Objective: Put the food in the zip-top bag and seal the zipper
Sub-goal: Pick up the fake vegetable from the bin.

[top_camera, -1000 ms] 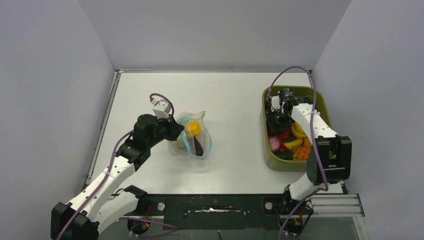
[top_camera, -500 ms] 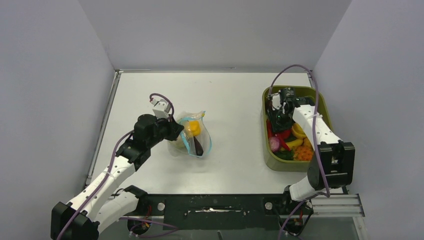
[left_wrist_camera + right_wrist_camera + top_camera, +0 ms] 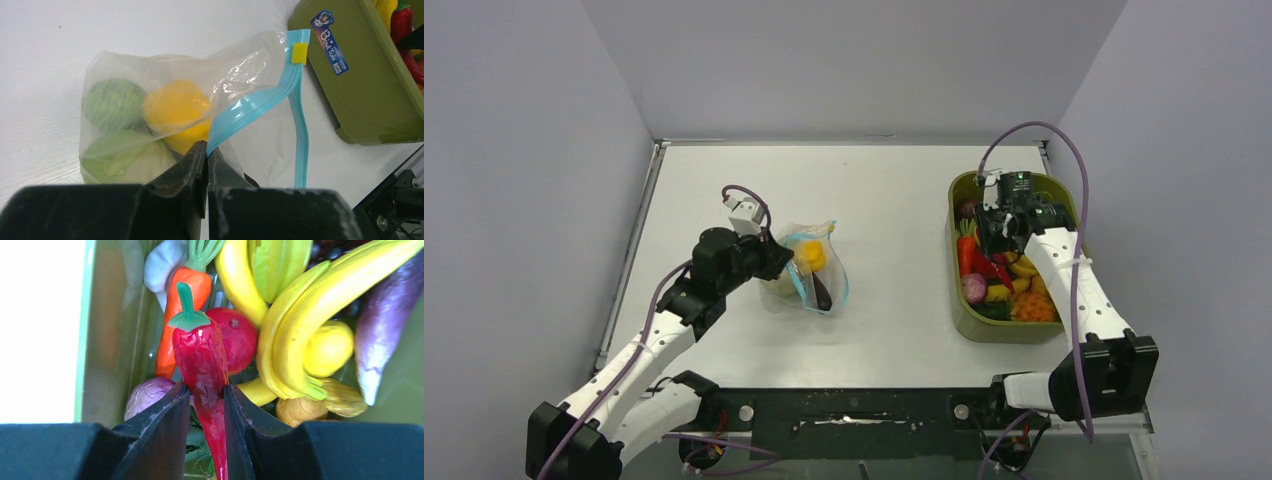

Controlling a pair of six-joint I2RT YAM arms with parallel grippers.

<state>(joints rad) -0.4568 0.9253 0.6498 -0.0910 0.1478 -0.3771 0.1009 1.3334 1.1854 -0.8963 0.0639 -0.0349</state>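
Pinching a glossy, wrinkled red pepper [image 3: 200, 352] along its tapered body, my right claw [image 3: 205, 390] sits inside the olive-green plastic bin [image 3: 102, 340], beside smooth curved bananas [image 3: 300, 325] and an orange carrot [image 3: 175, 315]. My left claw [image 3: 206, 151], pressed together, grips the teal zipper [image 3: 260, 100] of the clear, crinkly zip-top bag [image 3: 125, 70] lying on the white desk [image 3: 894, 190], a rounded yellow fruit [image 3: 175, 110] and green pieces [image 3: 107, 102] inside it.

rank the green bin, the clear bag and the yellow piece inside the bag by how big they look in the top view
1. green bin, clearly largest
2. zip-top bag, noticeably smaller than the bin
3. yellow food, only a small part of the bag's area

All sit at table level, so nearness barely skews this.
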